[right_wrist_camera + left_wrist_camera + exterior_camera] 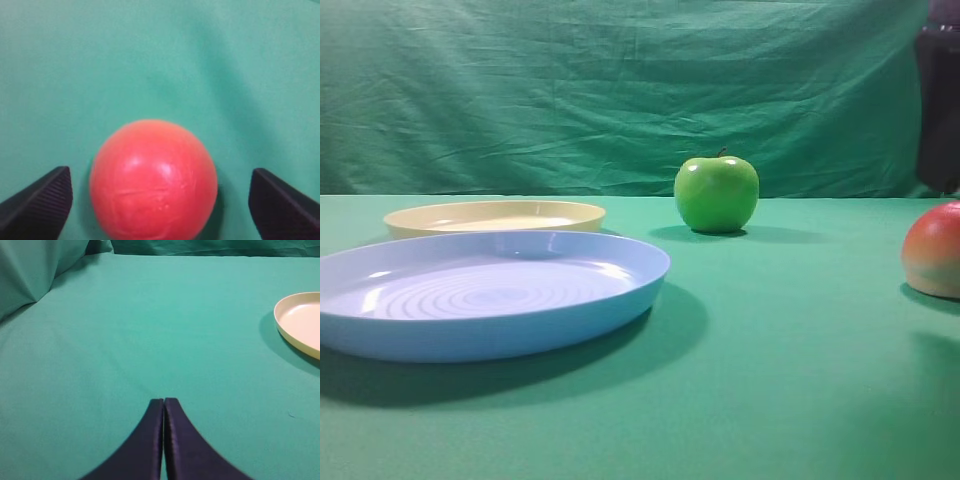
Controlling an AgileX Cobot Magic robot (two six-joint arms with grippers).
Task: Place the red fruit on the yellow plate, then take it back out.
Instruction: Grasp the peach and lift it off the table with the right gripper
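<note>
The red fruit rests on the green cloth at the right edge of the exterior high view. Seen from the right wrist, the red fruit lies between the wide-apart fingers of my right gripper, which is open and clear of it on both sides. The pale yellow plate sits far left at the back, with nothing on it; its rim shows at the right of the left wrist view. My left gripper is shut above bare cloth, holding nothing.
A large light-blue plate stands in front of the yellow one. A glossy green apple sits at the back centre. A dark arm part hangs at the upper right. Green cloth covers table and backdrop.
</note>
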